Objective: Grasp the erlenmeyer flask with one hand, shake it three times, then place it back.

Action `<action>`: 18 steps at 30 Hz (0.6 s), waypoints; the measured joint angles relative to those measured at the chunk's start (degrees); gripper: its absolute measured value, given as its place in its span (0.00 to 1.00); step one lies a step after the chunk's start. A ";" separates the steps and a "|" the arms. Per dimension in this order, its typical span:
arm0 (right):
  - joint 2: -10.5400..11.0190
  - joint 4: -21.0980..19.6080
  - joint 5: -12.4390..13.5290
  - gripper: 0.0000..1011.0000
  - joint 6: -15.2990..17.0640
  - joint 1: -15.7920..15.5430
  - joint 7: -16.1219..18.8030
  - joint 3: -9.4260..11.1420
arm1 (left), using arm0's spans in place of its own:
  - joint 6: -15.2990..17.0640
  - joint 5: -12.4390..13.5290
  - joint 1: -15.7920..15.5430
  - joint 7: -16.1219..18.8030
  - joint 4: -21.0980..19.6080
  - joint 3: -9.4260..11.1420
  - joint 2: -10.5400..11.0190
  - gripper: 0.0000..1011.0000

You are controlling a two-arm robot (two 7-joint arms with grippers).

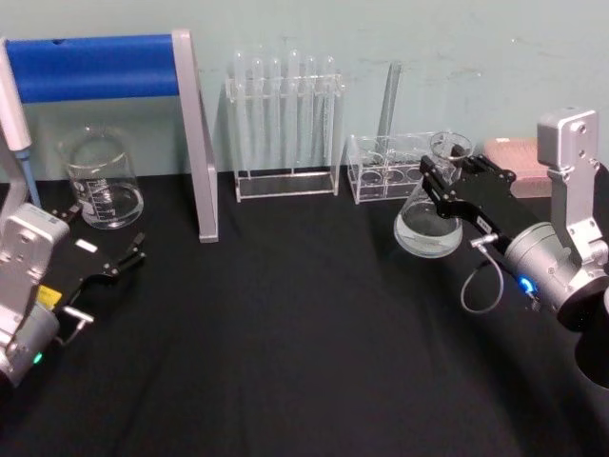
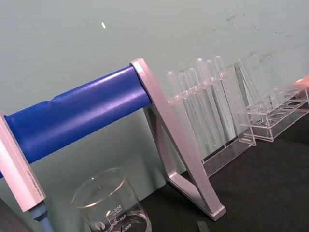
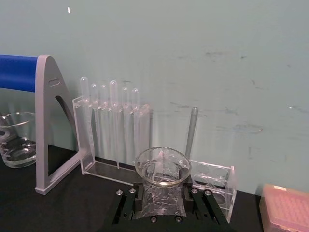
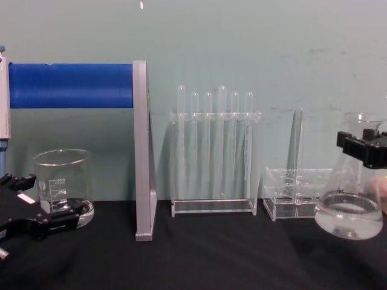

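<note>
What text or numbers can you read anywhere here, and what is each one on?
"500", "400", "300": scale marks on the beaker.
Print on the flask, whose neck the right pincer grips: too blurred to read.
The white label on the left pincer: too small to read.

Open black table [image 1: 304, 343] lay between my arms, free to cross. My right gripper [image 1: 447, 168] clamped the erlenmeyer flask [image 1: 428, 228], with the low clear rack [image 1: 381, 176] crowding just behind it. The test-tube rack [image 1: 285, 133], grey stand [image 1: 198, 143] and beaker [image 1: 103, 186] blocked the back edge.
</note>
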 joint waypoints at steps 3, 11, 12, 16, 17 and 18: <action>-0.19 0.11 -0.27 0.44 0.01 0.01 -0.01 0.35 | 0.00 0.00 0.00 0.00 0.00 0.00 0.00 0.99; -0.85 -0.33 -0.87 0.44 0.30 -0.22 0.70 -0.34 | 0.00 0.00 0.00 0.00 0.00 0.00 0.00 0.99; -0.92 -0.45 -0.96 0.44 0.35 -0.28 0.86 -0.59 | 0.00 0.00 0.00 0.00 0.00 0.00 0.00 0.99; -1.18 -1.07 -1.44 0.44 0.58 -0.58 1.90 -2.14 | 0.00 0.00 0.00 0.00 0.00 0.00 0.00 0.99; -1.20 -1.35 -1.62 0.44 0.68 -0.73 2.38 -2.92 | 0.00 0.00 0.00 0.00 0.00 0.00 0.00 0.99; -1.21 -1.48 -1.69 0.44 0.71 -0.81 2.65 -3.29 | 0.00 0.00 0.00 0.00 0.00 0.00 0.00 0.99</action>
